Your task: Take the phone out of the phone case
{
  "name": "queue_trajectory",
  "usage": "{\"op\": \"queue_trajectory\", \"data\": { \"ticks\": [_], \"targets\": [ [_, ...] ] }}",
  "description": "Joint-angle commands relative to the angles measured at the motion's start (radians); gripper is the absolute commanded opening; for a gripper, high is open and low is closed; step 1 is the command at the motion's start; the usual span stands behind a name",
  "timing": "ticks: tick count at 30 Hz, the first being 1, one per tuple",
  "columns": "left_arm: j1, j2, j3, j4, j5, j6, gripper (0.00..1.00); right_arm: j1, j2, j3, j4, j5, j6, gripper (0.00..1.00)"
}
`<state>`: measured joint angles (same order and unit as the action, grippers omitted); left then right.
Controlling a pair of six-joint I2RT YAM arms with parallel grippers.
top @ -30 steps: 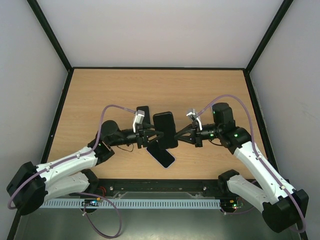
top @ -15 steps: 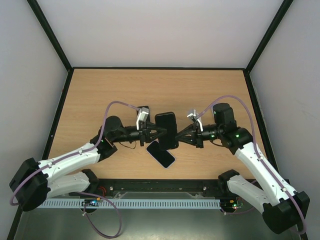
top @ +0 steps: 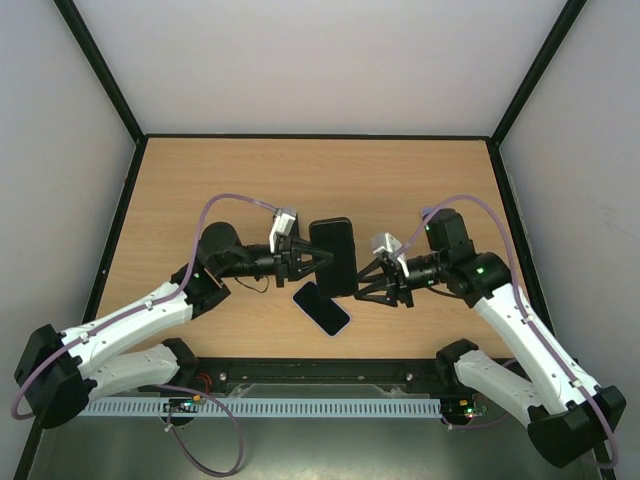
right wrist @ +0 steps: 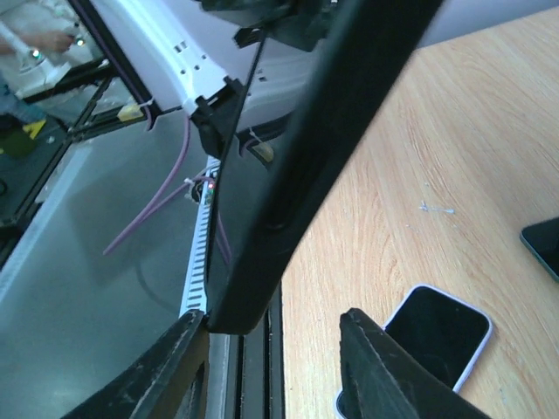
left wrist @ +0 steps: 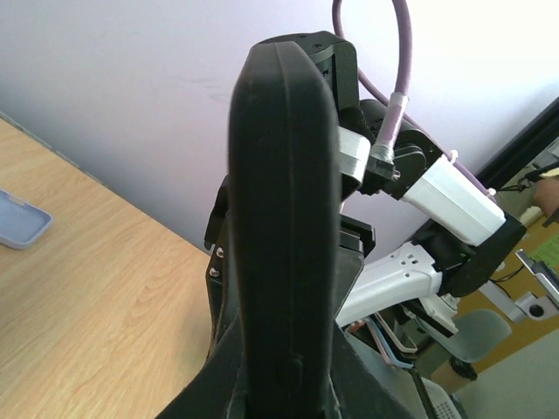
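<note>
The black phone case (top: 332, 255), the phone not visible apart from it, is held above the table with its broad face towards the top camera. My left gripper (top: 316, 259) is shut on its left side. In the left wrist view the case (left wrist: 284, 218) rises straight up from between my fingers (left wrist: 284, 371). My right gripper (top: 362, 283) is open just right of the case's near end. In the right wrist view the case (right wrist: 306, 166) crosses diagonally, its lower corner close to my left finger (right wrist: 179, 367), and the right finger (right wrist: 376, 367) stands apart.
A second phone with a pale rim (top: 322, 308) lies screen-up on the wooden table (top: 200, 190) below the held case; it also shows in the right wrist view (right wrist: 437, 336). A dark flat thing (right wrist: 543, 244) lies at that view's right edge. Walls enclose the table.
My right gripper has opened, let go of the case's right edge and drawn back toward the near side. My left gripper has closed on the case and risen slightly.
</note>
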<state>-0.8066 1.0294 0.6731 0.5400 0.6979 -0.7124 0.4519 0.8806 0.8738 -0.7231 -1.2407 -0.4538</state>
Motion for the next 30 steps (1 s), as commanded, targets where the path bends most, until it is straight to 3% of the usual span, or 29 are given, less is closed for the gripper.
{"op": "queue_trajectory", "data": {
  "ticks": [1, 5, 11, 14, 20, 30],
  "targets": [
    [0.003, -0.006, 0.032, 0.092, 0.057, -0.038, 0.03, 0.019, -0.027, 0.018, -0.007, -0.055, -0.059, 0.36],
    [0.001, 0.003, 0.016, 0.183, 0.117, -0.093, 0.03, 0.027, -0.059, -0.033, 0.088, -0.036, -0.005, 0.23],
    [0.0, 0.008, 0.01, 0.194, 0.145, -0.113, 0.03, 0.027, -0.05, -0.056, 0.169, 0.015, 0.073, 0.15],
    [-0.003, 0.029, 0.012, 0.228, 0.184, -0.145, 0.03, 0.027, -0.037, -0.058, 0.16, 0.064, 0.044, 0.13],
    [-0.011, 0.062, 0.051, 0.227, 0.256, -0.198, 0.03, 0.027, 0.031, -0.029, 0.045, 0.181, -0.178, 0.11],
    [-0.022, 0.033, 0.07, 0.215, 0.328, -0.226, 0.03, 0.001, 0.109, -0.01, 0.137, 0.145, -0.086, 0.06]
  ]
}}
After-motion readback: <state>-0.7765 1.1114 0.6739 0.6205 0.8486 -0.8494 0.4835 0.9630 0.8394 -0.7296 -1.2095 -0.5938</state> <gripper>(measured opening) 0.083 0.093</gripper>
